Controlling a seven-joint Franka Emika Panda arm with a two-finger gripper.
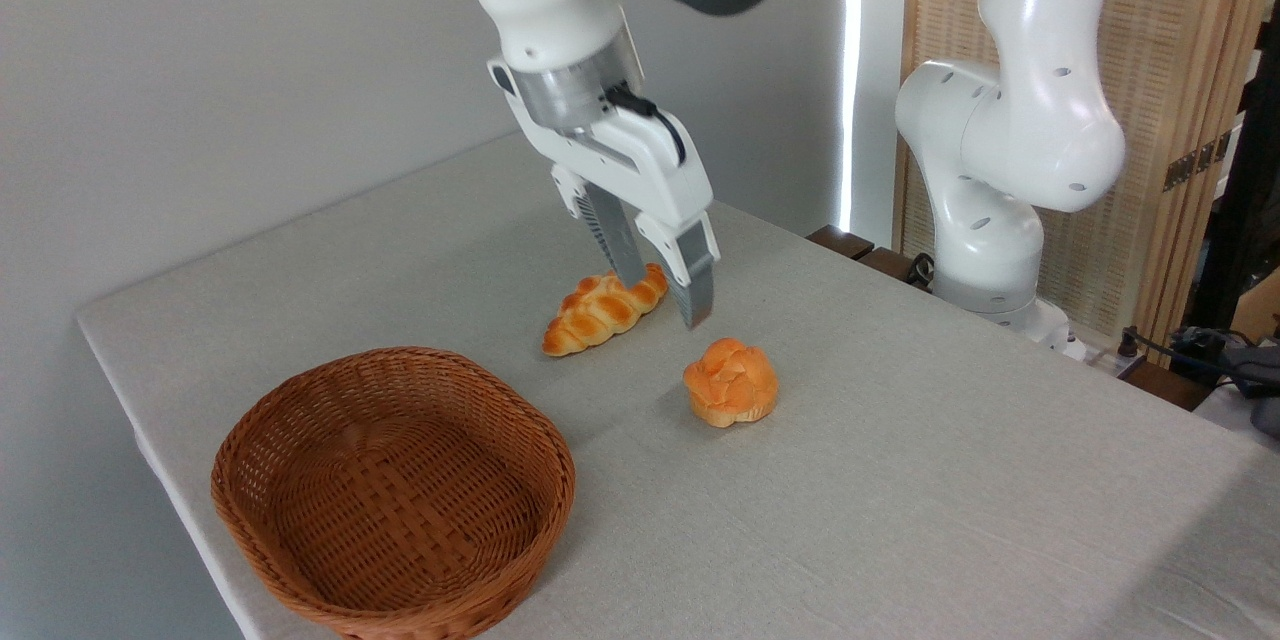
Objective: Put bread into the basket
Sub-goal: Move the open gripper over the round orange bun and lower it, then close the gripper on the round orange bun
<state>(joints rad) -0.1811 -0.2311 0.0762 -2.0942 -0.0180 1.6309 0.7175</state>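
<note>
— Hanging above a grey table, what is the arm's gripper doing?

— Its two fingers are spread apart and grasp nothing. They hover well above the table, in front of a long braided loaf.

— Where is the bread?

— The round orange bread sits on the table, below and slightly right of the fingertips, untouched. The wicker basket (holding nothing) stands apart at lower left.
</note>
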